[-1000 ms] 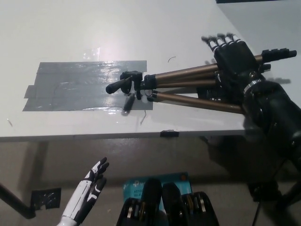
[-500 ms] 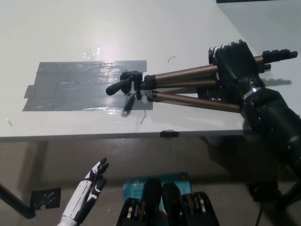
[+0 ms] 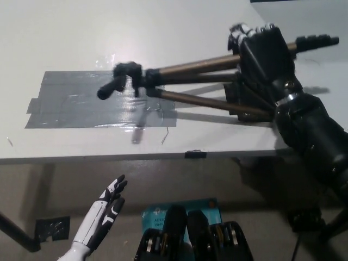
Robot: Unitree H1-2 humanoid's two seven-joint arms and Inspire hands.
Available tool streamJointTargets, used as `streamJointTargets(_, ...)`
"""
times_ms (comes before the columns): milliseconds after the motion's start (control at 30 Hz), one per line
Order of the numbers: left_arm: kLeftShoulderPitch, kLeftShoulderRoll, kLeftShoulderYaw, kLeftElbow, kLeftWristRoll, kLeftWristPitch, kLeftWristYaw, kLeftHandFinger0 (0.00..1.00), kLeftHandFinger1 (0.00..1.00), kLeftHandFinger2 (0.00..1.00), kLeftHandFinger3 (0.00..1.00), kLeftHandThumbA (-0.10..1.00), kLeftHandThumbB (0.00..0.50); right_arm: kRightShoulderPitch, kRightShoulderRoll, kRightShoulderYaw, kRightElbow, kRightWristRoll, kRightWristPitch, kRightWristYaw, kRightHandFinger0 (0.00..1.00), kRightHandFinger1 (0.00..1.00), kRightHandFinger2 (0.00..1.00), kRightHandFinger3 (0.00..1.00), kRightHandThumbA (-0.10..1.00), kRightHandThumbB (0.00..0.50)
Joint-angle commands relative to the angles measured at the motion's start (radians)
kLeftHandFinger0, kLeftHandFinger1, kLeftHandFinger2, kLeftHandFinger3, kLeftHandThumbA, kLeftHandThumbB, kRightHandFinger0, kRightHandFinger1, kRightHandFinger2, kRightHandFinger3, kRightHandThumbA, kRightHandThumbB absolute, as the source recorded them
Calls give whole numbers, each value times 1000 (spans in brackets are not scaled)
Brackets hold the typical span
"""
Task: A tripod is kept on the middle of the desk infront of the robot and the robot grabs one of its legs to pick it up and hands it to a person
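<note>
Black right hand [image 3: 263, 54] wraps the tripod [image 3: 196, 64] legs, its head jutting leftward; white left hand [image 3: 106, 209] hangs spread below

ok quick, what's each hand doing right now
left hand: open, holding nothing, resting low on the left
right hand: shut on the tripod, fingers around its legs

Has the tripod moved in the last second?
Yes. The tripod, gripped by the black right hand, has shifted left and away from the desk's near edge; its head now reaches farther across the grey tape patch. The white left hand rests below.
</note>
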Motion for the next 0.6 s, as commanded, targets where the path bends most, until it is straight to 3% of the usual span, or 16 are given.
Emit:
streamJointTargets(0, -22, 30, -11, -17, 2, -31, -31, 1000, 1000, 1000, 1000, 1000, 163, -116, -11, -104, -278, 6, -31, -109, 0, 111, 693, 777, -100, 209)
streamJointTargets(100, -25, 31, -12, -14, 1, -41, -29, 1000, 1000, 984, 1000, 1000, 133, -99, -10, -108, -350, -4, -19, -51, 0, 145, 727, 844, -100, 226)
streamJointTargets(167, -27, 31, -13, -17, 2, -38, -31, 1000, 1000, 976, 1000, 1000, 141, -97, -8, -108, -360, 4, -33, -32, 0, 209, 741, 926, -100, 201)
streamJointTargets(267, -29, 31, -15, -21, 5, -30, -34, 1000, 1000, 966, 1000, 1000, 145, -104, -6, -106, -345, -4, -58, -33, 0, 229, 734, 924, -100, 206)
streamJointTargets(333, -30, 32, -16, -22, 3, -26, -35, 1000, 1000, 959, 1000, 1000, 137, -105, -5, -102, -345, -16, -45, -9, 0, 238, 724, 843, -100, 268)
streamJointTargets(367, -33, 34, -17, -23, -1, -20, -40, 1000, 1000, 959, 1000, 1000, 144, -106, -2, -98, -338, -25, -40, -4, 0, 223, 671, 729, -100, 278)
streamJointTargets(400, -35, 33, -19, -21, -3, -22, -41, 1000, 1000, 957, 1000, 1000, 147, -108, -1, -95, -328, -32, -40, -9, 0, 188, 614, 543, -100, 267)
streamJointTargets(433, -37, 34, -19, -18, -3, -25, -41, 1000, 1000, 956, 1000, 1000, 147, -109, 1, -93, -318, -37, -40, -15, 0, 186, 611, 507, -100, 264)
streamJointTargets(467, -40, 35, -20, -15, 1, -30, -39, 1000, 1000, 951, 1000, 1000, 157, -109, 6, -90, -291, -43, -36, -18, 0, 212, 670, 516, -100, 215)
streamJointTargets(567, -44, 38, -22, -12, 5, -38, -39, 1000, 1000, 936, 1000, 1000, 153, -113, 11, -80, -226, -46, -51, -32, 0, 345, 822, 767, -100, 226)
